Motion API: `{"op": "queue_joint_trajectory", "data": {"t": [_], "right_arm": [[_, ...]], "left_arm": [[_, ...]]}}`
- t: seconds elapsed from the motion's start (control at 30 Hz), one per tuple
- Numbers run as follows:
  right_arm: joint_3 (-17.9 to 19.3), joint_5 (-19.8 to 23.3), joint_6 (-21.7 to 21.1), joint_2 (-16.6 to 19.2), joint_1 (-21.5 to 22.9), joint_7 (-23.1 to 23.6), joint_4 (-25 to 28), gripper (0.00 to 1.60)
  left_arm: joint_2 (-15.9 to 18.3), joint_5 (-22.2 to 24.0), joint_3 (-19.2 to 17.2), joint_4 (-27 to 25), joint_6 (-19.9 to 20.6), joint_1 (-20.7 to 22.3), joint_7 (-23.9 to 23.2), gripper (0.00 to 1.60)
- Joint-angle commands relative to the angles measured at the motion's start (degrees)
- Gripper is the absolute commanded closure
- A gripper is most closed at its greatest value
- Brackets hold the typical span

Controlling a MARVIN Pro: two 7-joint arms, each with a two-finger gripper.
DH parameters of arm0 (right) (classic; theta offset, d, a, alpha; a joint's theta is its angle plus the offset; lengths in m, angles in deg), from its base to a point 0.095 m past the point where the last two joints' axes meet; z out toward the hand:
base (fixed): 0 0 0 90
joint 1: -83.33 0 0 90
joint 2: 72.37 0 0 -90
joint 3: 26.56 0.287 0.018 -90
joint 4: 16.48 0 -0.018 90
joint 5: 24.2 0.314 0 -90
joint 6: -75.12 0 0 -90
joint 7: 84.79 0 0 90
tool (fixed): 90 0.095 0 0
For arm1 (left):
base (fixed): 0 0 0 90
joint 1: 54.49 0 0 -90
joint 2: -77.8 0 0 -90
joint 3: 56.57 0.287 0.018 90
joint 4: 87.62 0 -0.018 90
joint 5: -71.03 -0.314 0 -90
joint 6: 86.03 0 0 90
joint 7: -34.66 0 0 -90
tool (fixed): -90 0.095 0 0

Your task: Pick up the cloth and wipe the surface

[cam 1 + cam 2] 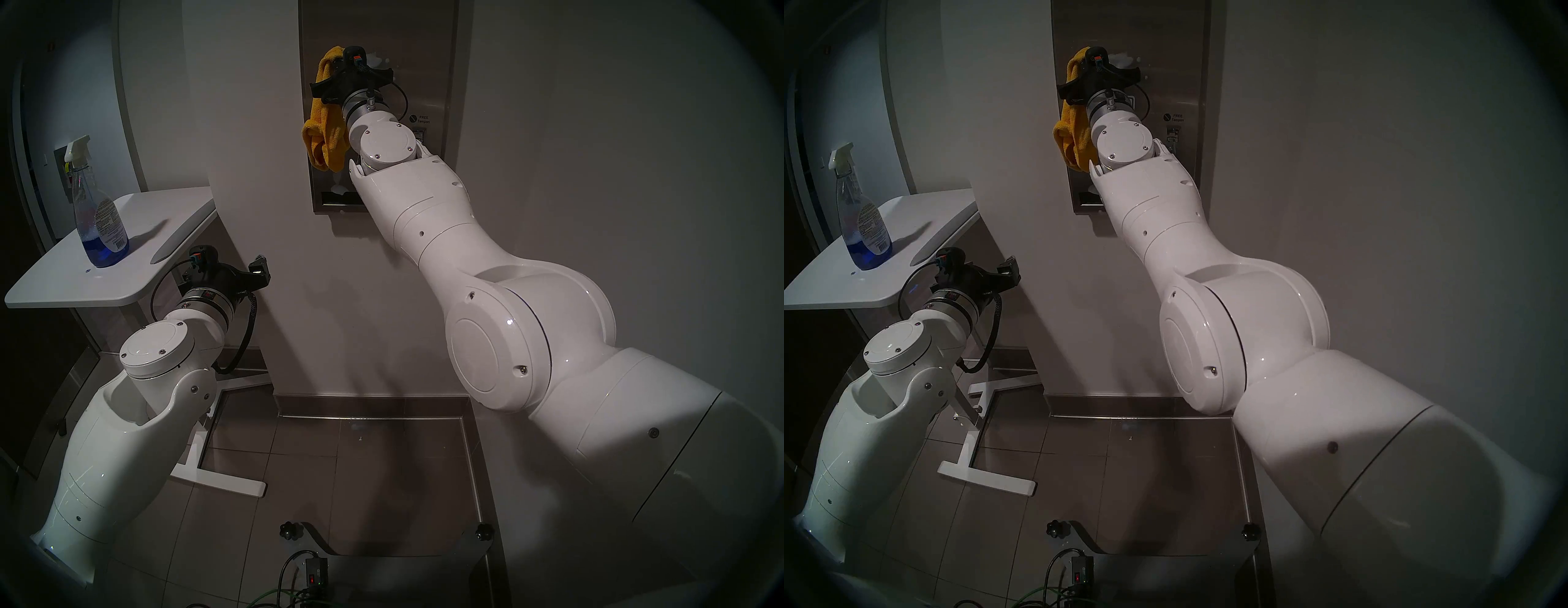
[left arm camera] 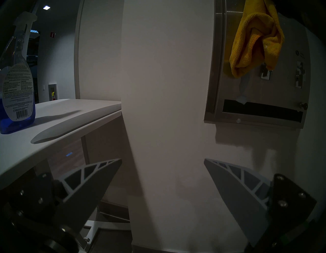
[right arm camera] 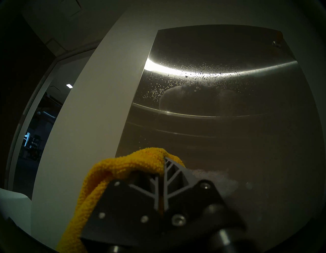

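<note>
My right gripper [image 1: 350, 63] is raised against the upper part of the steel dispenser panel [image 1: 428, 63]. In the right wrist view its fingers [image 3: 172, 169] are shut on the mustard-yellow cloth [image 3: 123, 167]. The cloth [image 1: 324, 131] hangs down the left side of the gripper and wrist, in front of the panel [image 3: 229, 132]. Spray droplets [image 3: 194, 74] and white foam [image 3: 211, 176] lie on the steel. My left gripper [image 2: 163, 159] is open and empty, low beside the white tabletop [image 1: 63, 280]. From there I see the cloth [image 2: 255, 40] above two coin mechanisms [image 2: 265, 70] and the dark slot [image 2: 261, 109].
A spray bottle [image 1: 99, 212] with blue liquid stands on the white tabletop, left of my left arm. A white wall column [image 2: 158, 88] lies between the table and the panel. The table's white foot [image 1: 220, 479] rests on the tiled floor. Cables [image 1: 297, 586] lie at the base.
</note>
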Motion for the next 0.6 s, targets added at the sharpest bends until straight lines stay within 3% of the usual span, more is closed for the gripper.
{"op": "queue_joint_trajectory", "data": {"t": [0.0, 0.57], "right_arm": [[-0.04, -1.26, -0.2, 2.43, 5.3, -0.99, -0.06, 1.6], [-0.17, -3.55, -0.64, 7.69, 8.69, -2.77, -4.08, 1.6]], "left_arm": [[0.16, -0.18, -0.63, -1.12, -0.38, 1.27, -0.07, 0.0], [0.39, -0.19, -0.55, -1.2, -0.43, 1.42, 0.07, 0.0]]}}
